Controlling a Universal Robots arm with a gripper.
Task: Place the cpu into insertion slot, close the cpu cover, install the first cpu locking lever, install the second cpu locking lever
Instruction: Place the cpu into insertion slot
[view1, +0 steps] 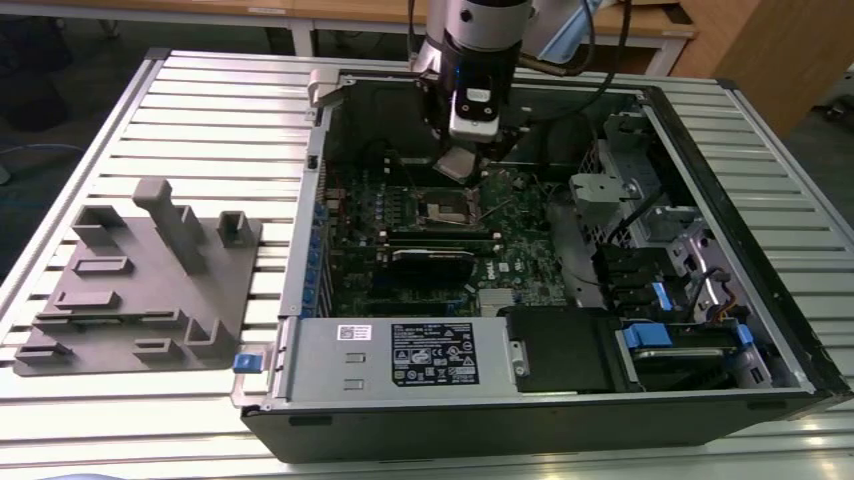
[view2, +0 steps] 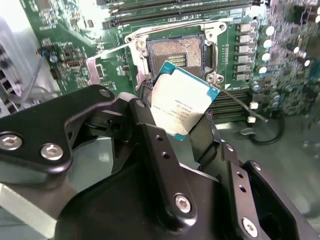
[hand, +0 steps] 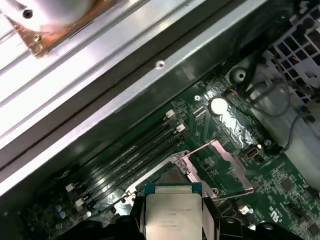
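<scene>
- Over the open computer case (view1: 747, 200), which lies on its side on the slatted table (view1: 214, 120), the arm reaches down toward the green motherboard (view1: 514, 255).
- The gripper (view2: 175, 120) is clamped on the cpu (view2: 181, 102). One black finger presses each of two opposite edges, so the printed metal top and the underside stay untouched. That looks like the reason for an edge hold.
- The chip hangs just short of the insertion slot (view2: 172, 52), apart from it and not yet seated. In the second wrist view it looks tilted relative to the board rather than flat.
- The slot is bare, its field of contacts exposed inside the silvery rim, so nothing blocks the way in.
- The cpu cover (hand: 231, 159) is swung up and back from the socket on its hinge, a thin silver frame with the board showing through its cut-out. I take it to be parked there to keep the opening free.
- A thin wire lever (view2: 240, 102) lies loose beside the socket, away from its catch, as an open cover would need.
- Well apart, at the exterior view's left, a grey fixture tray (view1: 134, 290) sits on the table.
</scene>
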